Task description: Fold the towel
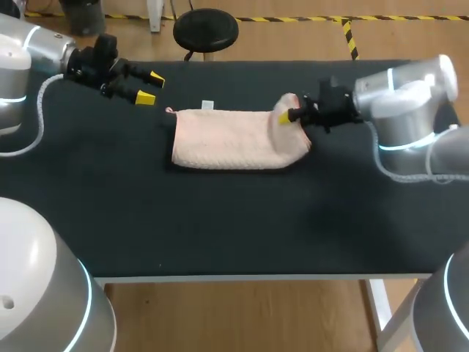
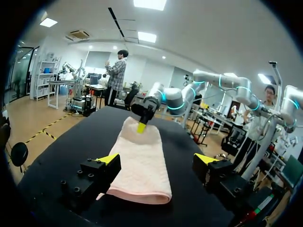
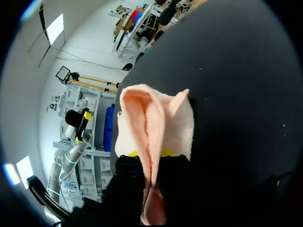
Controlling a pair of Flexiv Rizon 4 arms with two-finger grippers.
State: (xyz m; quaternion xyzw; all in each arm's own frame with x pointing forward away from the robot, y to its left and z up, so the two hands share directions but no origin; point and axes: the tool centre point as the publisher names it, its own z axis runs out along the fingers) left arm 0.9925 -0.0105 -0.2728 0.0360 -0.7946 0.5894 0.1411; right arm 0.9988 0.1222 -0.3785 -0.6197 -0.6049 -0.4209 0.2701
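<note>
Looking down from the head view, we see one pale pink towel lying near the middle of one black table. It lies flat except at its right end, which is lifted into a small hump. Our right fingers are closed on that raised end, and only one of their yellow tips shows. Our left fingers hang over the table well to the left of the towel. They are spread apart, hold nothing, and both yellow tips show. One small white tag lies just beside the towel's far edge.

From the left wrist view, the two left fingers stand wide apart with nothing between them. The towel stretches away ahead of them on the table. At its far end the right fingers pinch it, one yellow tip showing.

From the right wrist view, the two right fingers grip a fold of the towel from both sides. The cloth rises ahead of them in two soft peaks over the table.
</note>
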